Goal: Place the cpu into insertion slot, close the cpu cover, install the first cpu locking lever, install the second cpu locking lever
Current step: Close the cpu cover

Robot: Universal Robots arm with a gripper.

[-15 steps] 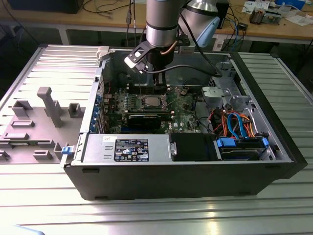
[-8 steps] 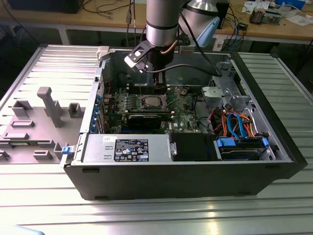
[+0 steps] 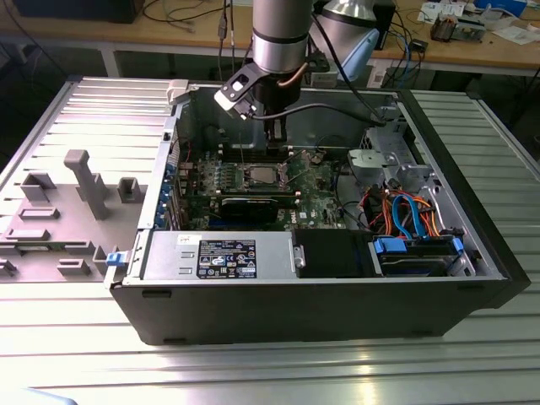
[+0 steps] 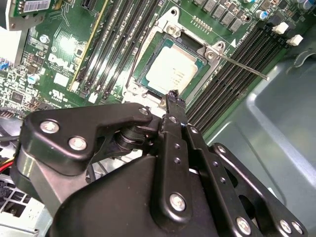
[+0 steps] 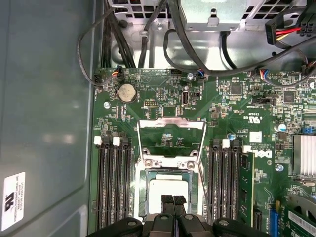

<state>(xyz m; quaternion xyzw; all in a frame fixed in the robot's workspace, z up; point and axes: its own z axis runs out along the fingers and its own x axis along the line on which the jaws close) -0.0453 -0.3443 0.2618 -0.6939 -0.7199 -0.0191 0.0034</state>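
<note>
Arm: comes down from above into the open case (image 3: pixel 295 304), which lies on a ribbed metal table (image 3: pixel 253 371).
Gripper (image 5: pixel 173 200): clenched – the two black fingertips (image 5: pixel 167 201) are pressed side by side. It hangs just above the near edge of the slot. Whether the tips touch anything beneath cannot be told.
Cpu (image 5: pixel 168 188): seated in the slot, silver-grey top facing up, thin green rim visible in the second wrist view. The fingertips partly hide it in the first wrist view.
Slot (image 5: pixel 148 180): dark frame set in the green board (image 5: pixel 163 101), between two banks of memory slots (image 5: pixel 113 187).
Cover (image 5: pixel 168 162): silver frame plate that stands raised open beside the uncovered cpu.
Lever (image 4: pixel 244 66): thin wire rod – runs from the slot's corner out across the memory slots, not pressed flat beside the socket. A second thin rod lies along the opposite side.
Card (image 3: pixel 253 205): long and black, on the board near the slot, toward the case's front wall.
Power supply (image 3: pixel 219 256): grey box with a label, along the front wall.
Cables (image 3: pixel 405 211): orange and blue bundle, on the exterior view's right.
Fixture (image 3: pixel 84 181): grey moulded blocks on the table, on the exterior view's left.
</note>
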